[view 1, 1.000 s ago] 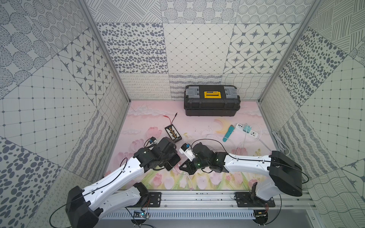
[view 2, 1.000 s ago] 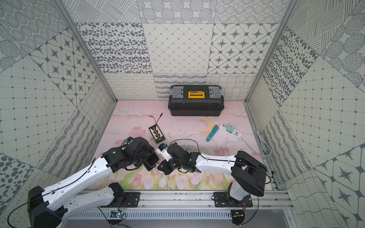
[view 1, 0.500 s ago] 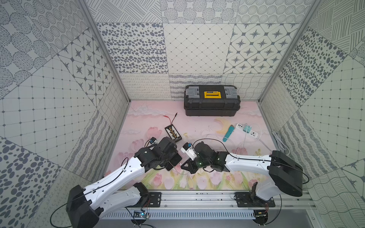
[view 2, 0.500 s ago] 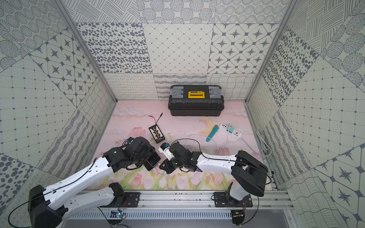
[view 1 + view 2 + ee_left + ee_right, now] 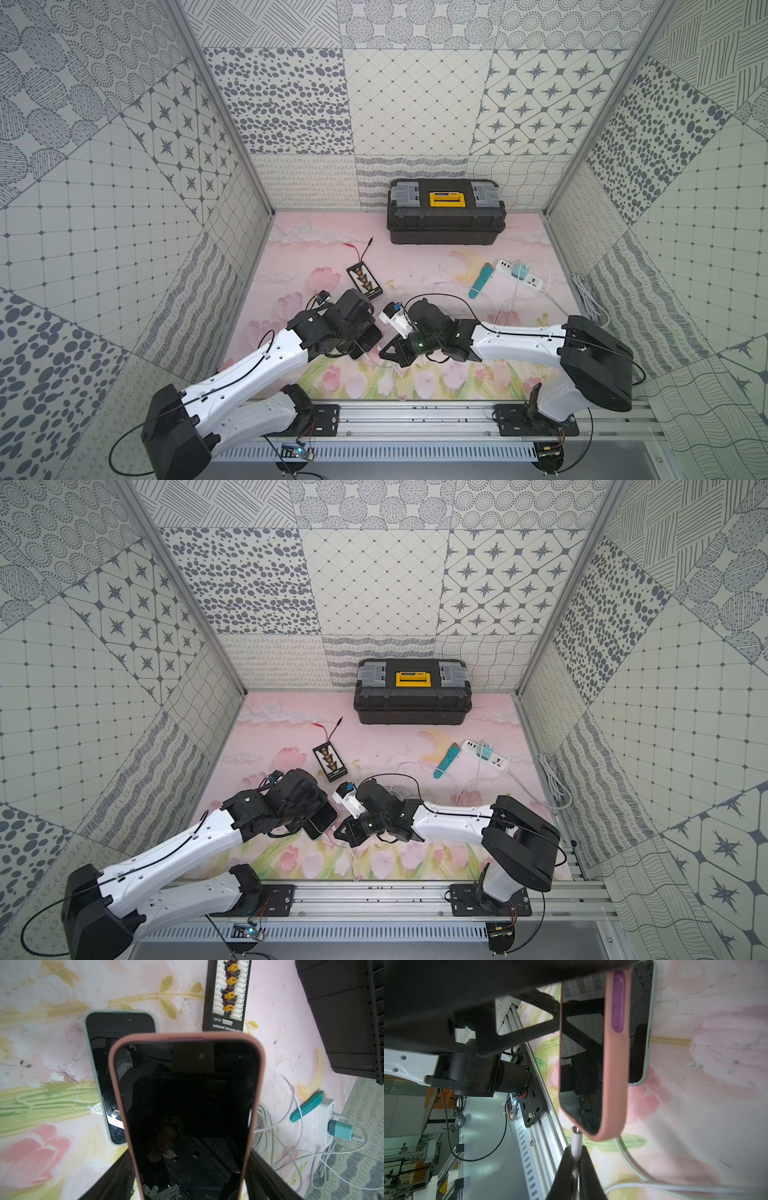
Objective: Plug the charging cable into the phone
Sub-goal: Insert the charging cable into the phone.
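Observation:
The phone [image 5: 187, 1105] has a pink case and a dark screen, and it is lifted off the mat. My left gripper [image 5: 191, 1167] is shut on it across its sides; in both top views the phone [image 5: 368, 338] [image 5: 322, 818] sticks out of the gripper toward the right arm. My right gripper [image 5: 575, 1151] is shut on the white plug [image 5: 576, 1142] of the charging cable [image 5: 633, 1167]. The plug's metal tip meets the phone's [image 5: 614, 1076] bottom edge. I cannot tell whether the tip sits in the port. In a top view the cable [image 5: 397, 380] trails toward the front rail.
A second phone [image 5: 104, 1064] in a pale green case lies on the mat under the held one. Behind it lie a black charging board [image 5: 365, 281], a black toolbox [image 5: 446, 216], a white power strip [image 5: 519, 274] with loose cables, and a teal tool [image 5: 481, 281].
My right gripper has crept a little to the right with the plug. The left arm and the phone have shifted slightly to the right.

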`<state>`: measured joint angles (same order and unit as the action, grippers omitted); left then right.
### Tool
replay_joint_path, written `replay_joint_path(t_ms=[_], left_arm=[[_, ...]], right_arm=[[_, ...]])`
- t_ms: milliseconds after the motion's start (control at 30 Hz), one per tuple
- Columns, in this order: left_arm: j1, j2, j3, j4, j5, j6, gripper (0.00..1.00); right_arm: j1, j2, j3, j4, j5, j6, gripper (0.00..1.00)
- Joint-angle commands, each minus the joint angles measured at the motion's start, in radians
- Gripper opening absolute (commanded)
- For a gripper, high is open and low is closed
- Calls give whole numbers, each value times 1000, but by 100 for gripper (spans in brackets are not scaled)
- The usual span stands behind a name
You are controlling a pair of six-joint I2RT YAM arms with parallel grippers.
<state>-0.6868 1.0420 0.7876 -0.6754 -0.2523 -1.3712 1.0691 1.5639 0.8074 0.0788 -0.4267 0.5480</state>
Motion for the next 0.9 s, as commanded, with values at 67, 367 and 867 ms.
replay_joint_path(t_ms=[67,367,867], left_arm=[[-7,-12,-18,55,213,-53,0],[-7,-5,-24,65,250,-17,0],[-7,-12,-59,113,316,-4,0]], right_arm=[[-17,21,23,256,53,24,0],[-25,12,24,227,98,9,0],[-73,19,28,265,46,32,0]])
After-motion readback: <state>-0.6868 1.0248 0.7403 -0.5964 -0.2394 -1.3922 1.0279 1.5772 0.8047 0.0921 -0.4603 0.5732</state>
